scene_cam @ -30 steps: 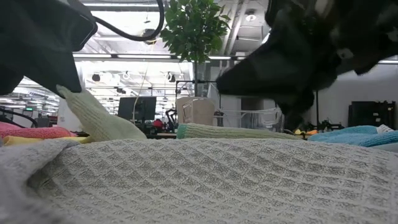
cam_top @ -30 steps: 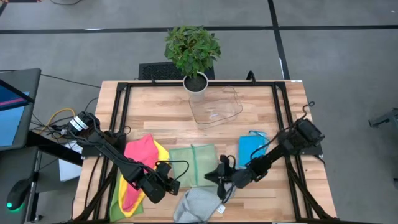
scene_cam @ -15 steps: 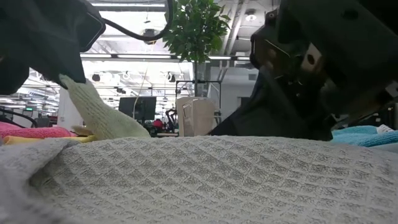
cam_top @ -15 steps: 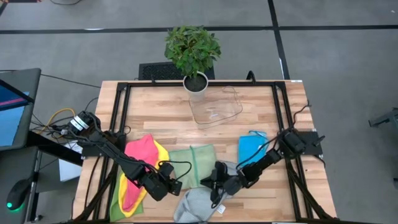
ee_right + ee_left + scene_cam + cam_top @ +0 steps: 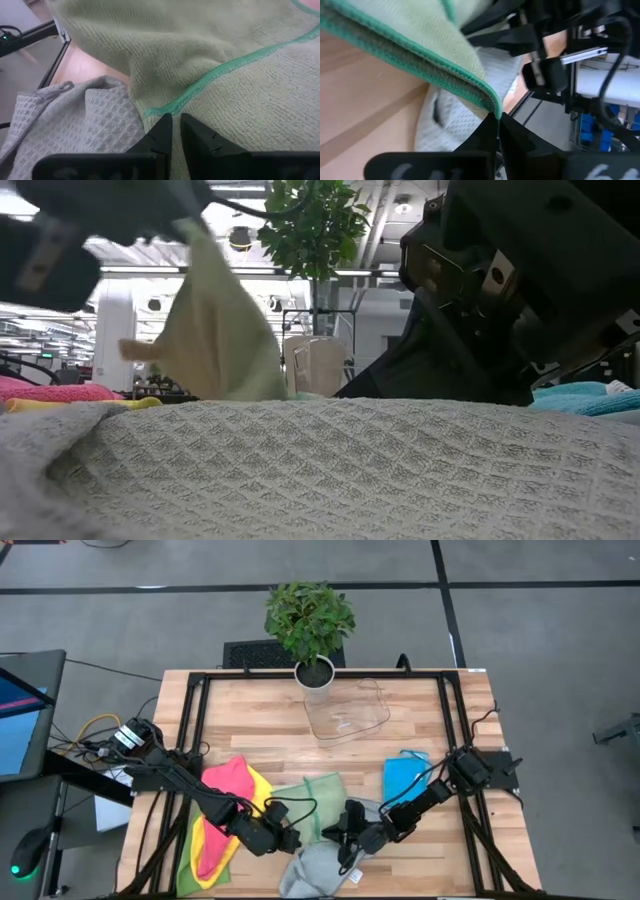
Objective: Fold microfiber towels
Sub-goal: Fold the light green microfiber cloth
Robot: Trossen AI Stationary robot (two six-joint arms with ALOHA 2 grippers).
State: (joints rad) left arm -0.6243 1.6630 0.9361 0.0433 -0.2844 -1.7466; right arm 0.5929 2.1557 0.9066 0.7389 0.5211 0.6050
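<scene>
The green towel (image 5: 318, 796), pale with teal edging, lies mid-table near the front. Its left near corner is raised, so a flap hangs in the low view (image 5: 222, 340). My left gripper (image 5: 290, 838) is shut on that corner. My right gripper (image 5: 343, 832) sits low at the towel's right near part, its fingers nearly together on the cloth. A grey waffle towel (image 5: 318, 870) lies crumpled at the front edge. Pink and yellow towels (image 5: 225, 802) are heaped at the left. A blue towel (image 5: 405, 778) lies at the right. My left gripper pinches the green towel's teal-stitched corner (image 5: 490, 106) between its two fingertips. The corner is lifted clear and the cloth hangs slack below it, the rest still on the table. My right gripper has its fingertips (image 5: 165, 125) on the green towel beside its teal edge (image 5: 150, 111), slanting down from the table's right. The fingers hide whether cloth is between them. This part of the towel stays on the table.
A clear plastic tray (image 5: 347, 716) and a potted plant (image 5: 311, 625) stand at the far middle. Black frame rails (image 5: 196, 730) run along both table sides. Bare wood lies between the tray and the towels.
My right gripper came down onto the green towel's right near part, then kept still. My left gripper has moved up and toward the table's right with the towel's corner. The flap now hangs higher and wider, while the towel's right side stays down.
</scene>
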